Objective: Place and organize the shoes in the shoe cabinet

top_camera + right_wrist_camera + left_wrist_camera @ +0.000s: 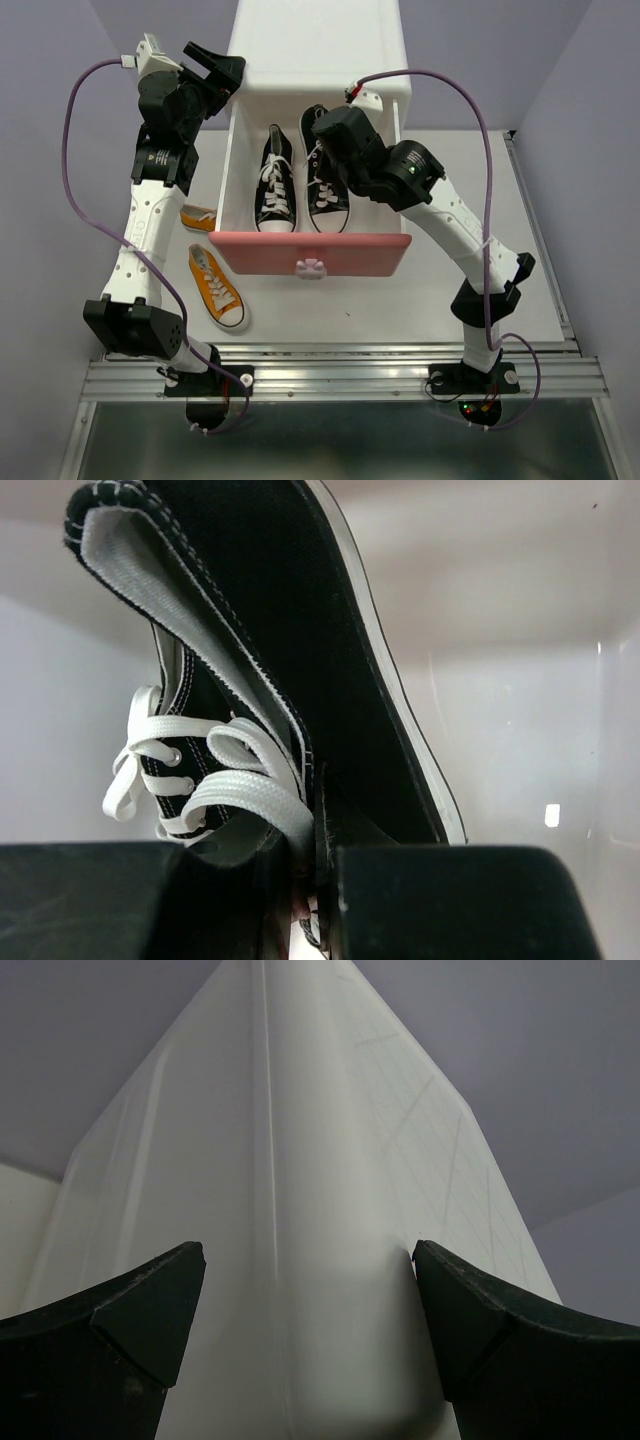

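The white shoe cabinet (318, 45) stands at the back, one drawer pulled out toward me, its pink front (310, 252) bearing a white bunny knob (311, 268). Two black sneakers lie side by side in the drawer, toes toward the front: the left one (276, 185) and the right one (325, 195). My right gripper (322, 128) is in the drawer, shut on the right black sneaker's upper edge and laces (290, 630). My left gripper (222, 70) is open and empty, its fingers astride the cabinet's left corner (300, 1160). Two orange sneakers (216, 286) (199, 217) lie on the table left of the drawer.
The drawer's white inner wall (500, 710) is close behind the held sneaker. The drawer front overhangs the table middle. A metal rail (340, 375) runs along the near edge by the arm bases. Purple cables loop over both arms.
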{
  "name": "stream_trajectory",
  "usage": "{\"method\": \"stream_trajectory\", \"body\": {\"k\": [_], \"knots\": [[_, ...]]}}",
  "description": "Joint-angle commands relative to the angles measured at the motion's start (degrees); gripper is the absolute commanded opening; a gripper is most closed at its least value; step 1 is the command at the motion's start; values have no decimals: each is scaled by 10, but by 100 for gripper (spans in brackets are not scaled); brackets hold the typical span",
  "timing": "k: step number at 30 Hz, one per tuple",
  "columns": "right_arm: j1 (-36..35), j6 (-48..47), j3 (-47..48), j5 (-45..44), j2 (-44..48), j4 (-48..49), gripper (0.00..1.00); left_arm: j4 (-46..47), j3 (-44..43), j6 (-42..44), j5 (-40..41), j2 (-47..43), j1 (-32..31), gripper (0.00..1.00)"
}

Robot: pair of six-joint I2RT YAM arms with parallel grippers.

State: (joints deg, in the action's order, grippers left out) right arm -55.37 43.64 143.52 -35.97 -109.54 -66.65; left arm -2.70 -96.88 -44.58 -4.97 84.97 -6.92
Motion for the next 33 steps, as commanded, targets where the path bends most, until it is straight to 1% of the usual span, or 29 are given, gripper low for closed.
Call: {"method": "stream_trajectory", "body": {"k": [1,6,12,17,22,26,33], "knots": [[-7,46,11,22,-3,1,0,-191,45,56,40,46,10,95],[-7,52,-1,13,-8,-32,1,-189,47,54,43,46,10,95],[-7,58,-15,5,-20,-42,1,-187,54,51,44,46,10,95],[-7,56,-16,-12,-28,-35,1,-186,56,51,44,46,10,95],[-7,33,-39,-20,-26,6,1,-184,63,52,44,45,10,95],[-7,23,-40,-36,-37,10,1,-182,67,51,44,43,10,95],[-7,1,-57,-52,-42,40,6,-178,73,49,44,44,11,95]]}}
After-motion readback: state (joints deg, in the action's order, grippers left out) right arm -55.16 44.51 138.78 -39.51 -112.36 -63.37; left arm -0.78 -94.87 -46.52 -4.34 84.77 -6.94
